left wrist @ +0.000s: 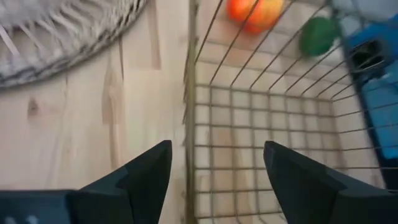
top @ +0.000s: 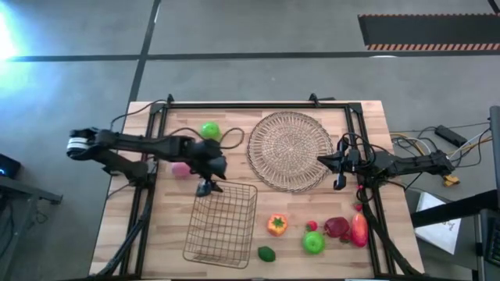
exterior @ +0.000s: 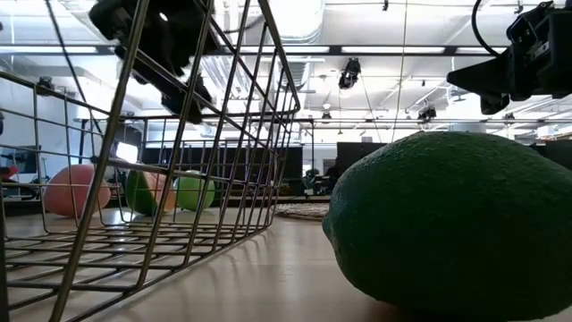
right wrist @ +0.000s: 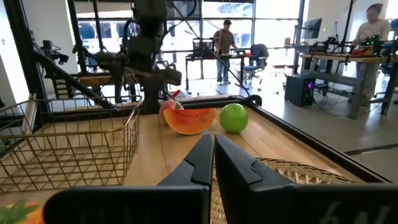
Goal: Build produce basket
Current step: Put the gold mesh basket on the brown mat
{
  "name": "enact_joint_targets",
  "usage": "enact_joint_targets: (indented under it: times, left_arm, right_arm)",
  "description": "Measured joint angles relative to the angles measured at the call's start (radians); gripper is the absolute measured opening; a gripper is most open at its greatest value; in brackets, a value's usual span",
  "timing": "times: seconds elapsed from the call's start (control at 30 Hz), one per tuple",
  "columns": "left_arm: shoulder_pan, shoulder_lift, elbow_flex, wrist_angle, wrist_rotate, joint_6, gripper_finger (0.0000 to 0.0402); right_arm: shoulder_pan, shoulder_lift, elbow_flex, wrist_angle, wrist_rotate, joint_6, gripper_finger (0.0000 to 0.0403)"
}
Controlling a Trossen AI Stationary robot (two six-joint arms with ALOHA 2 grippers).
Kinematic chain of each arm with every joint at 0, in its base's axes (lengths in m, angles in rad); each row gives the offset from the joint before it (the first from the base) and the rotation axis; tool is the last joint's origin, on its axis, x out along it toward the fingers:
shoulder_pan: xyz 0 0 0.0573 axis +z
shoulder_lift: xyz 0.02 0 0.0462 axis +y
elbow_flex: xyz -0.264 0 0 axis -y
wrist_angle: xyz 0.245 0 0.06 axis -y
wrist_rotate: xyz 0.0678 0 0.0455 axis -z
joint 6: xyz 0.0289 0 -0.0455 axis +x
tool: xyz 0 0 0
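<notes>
Dominating the low view, a dark-green fruit point(exterior: 456, 224) is seen sitting on the worktop point(exterior: 268, 277) right at the lens. Beside it the basket point(exterior: 152, 179) is seen at close range, its wire wall rising steeply, and through the grid a pink piece point(exterior: 76, 190) and a green apple point(exterior: 197, 190) are made out farther back. Above the basket the left hand point(exterior: 170, 54) is hung; at the upper edge the right hand point(exterior: 509, 76) is caught.

From overhead, the basket point(top: 223, 224) is found on the near-left part of the worktop point(top: 375, 117), nothing being seen inside it. The left hand point(top: 206, 187) is held over its far rim. A green apple point(top: 210, 129) is placed behind that arm and a pink piece point(top: 180, 169) in front of it. A round woven mat point(top: 291, 150) is laid at the centre back, with the right hand point(top: 337, 173) poised at its edge. To the right of the basket, an orange-yellow pepper point(top: 276, 225), a second green apple point(top: 313, 243), red pieces point(top: 348, 229) and the dark-green fruit point(top: 266, 254) are spread.

Left wrist view: the fingers point(left wrist: 149, 177) are shown spread wide, nothing held, the basket rim point(left wrist: 189, 93) lying between them.

Right wrist view: the fingers point(right wrist: 199, 163) are pressed together, empty, above the mat point(right wrist: 298, 173); a red slice point(right wrist: 189, 120) is spotted beside the apple point(right wrist: 234, 117). People are glimpsed in the room behind.
</notes>
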Motion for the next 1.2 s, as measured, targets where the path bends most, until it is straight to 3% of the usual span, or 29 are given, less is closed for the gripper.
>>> enact_joint_targets:
  times: [0.17,0.33,0.47,0.67,0.73,0.97,1.2]
  left_arm:
    - [-0.015,0.122,0.018,-0.018,-0.05,-0.004,0.0239]
    - [-0.034,0.193,0.039,-0.02,-0.167,-0.005,0.0219]
    - [-0.043,0.227,0.063,-0.032,-0.181,-0.007,0.0161]
    - [-0.043,0.237,0.089,-0.037,-0.145,-0.002,0.0034]
    - [-0.043,0.234,0.104,-0.063,-0.191,-0.031,0.0013]
    - [-0.008,0.2,0.275,-0.23,-0.182,-0.041,0.0001]
    - [0.134,0.211,0.466,-0.263,-0.222,-0.028,0.0]
  right_arm:
    - [0.0,0.0,0.0,0.0,0.0,0.0,0.0009]
    - [0.0,0.0,0.0,0.0,0.0,0.0,0.0009]
    - [0.0,0.0,0.0,0.0,0.0,0.0,0.0008]
    - [0.0,0.0,0.0,0.0,0.0,0.0,0.0009]
    - [0.0,0.0,0.0,0.0,0.0,0.0,0.0008]
    - [0.0,0.0,0.0,0.0,0.0,0.0,0.0008]
    - [0.0,0.0,0.0,0.0,0.0,0.0,0.0008]
